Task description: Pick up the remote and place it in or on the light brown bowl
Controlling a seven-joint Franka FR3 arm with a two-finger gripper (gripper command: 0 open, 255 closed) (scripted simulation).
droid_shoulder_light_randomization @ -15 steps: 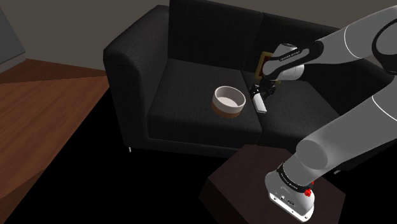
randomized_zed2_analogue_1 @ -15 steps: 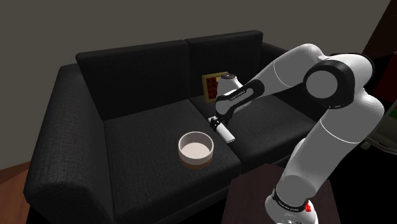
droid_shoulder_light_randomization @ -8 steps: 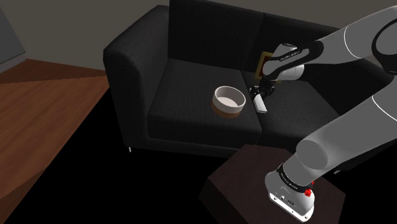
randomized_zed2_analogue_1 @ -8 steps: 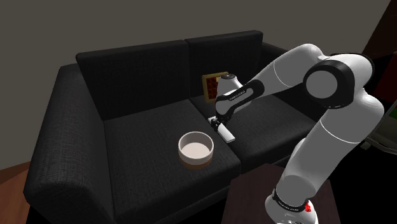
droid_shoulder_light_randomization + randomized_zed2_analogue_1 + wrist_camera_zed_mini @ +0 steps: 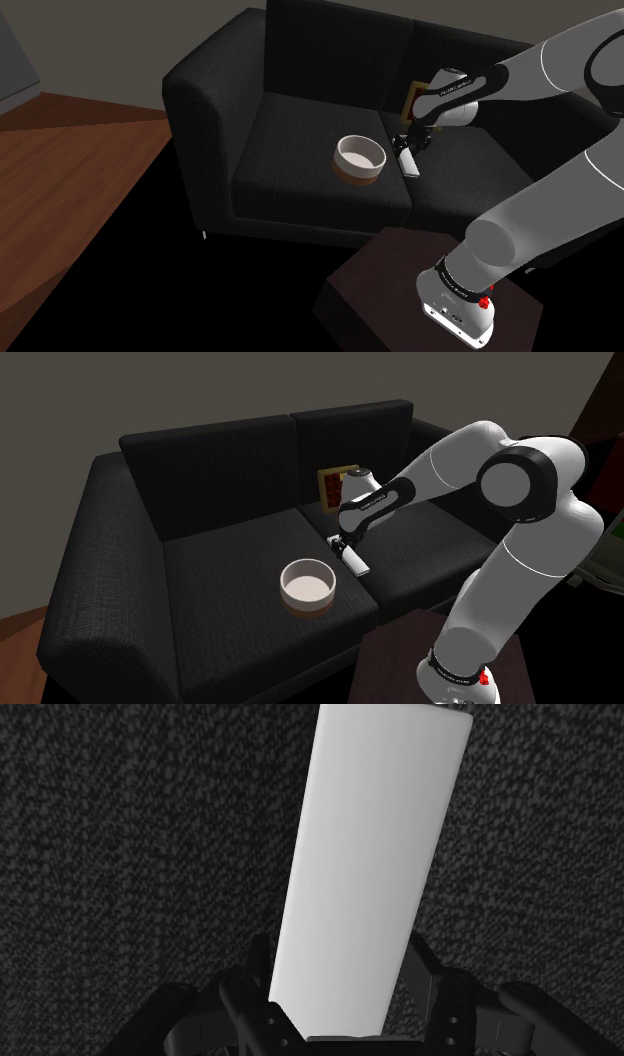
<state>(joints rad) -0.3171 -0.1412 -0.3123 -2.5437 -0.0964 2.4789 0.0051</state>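
A flat white remote (image 5: 370, 864) lies on the black sofa seat, at the seam between the two cushions (image 5: 409, 166) (image 5: 353, 560). My black gripper (image 5: 340, 972) is down over its far end, and both fingers clasp its long edges, so it is shut on the remote. In the shoulder view the gripper (image 5: 405, 148) stands just right of the bowl (image 5: 341, 150). The bowl (image 5: 288, 575) is white inside with a brown base and sits on the left cushion, close to the remote.
The black sofa (image 5: 290, 130) has a high back and a thick armrest (image 5: 195, 110) at the shoulder view's left. A tan-framed red item (image 5: 330, 485) leans on the backrest behind the gripper. The dark stand (image 5: 390, 290) and wooden floor (image 5: 60, 180) lie in front.
The fingers have shut onto the remote's edges. The arm, the remote and the bowl stay where they were.
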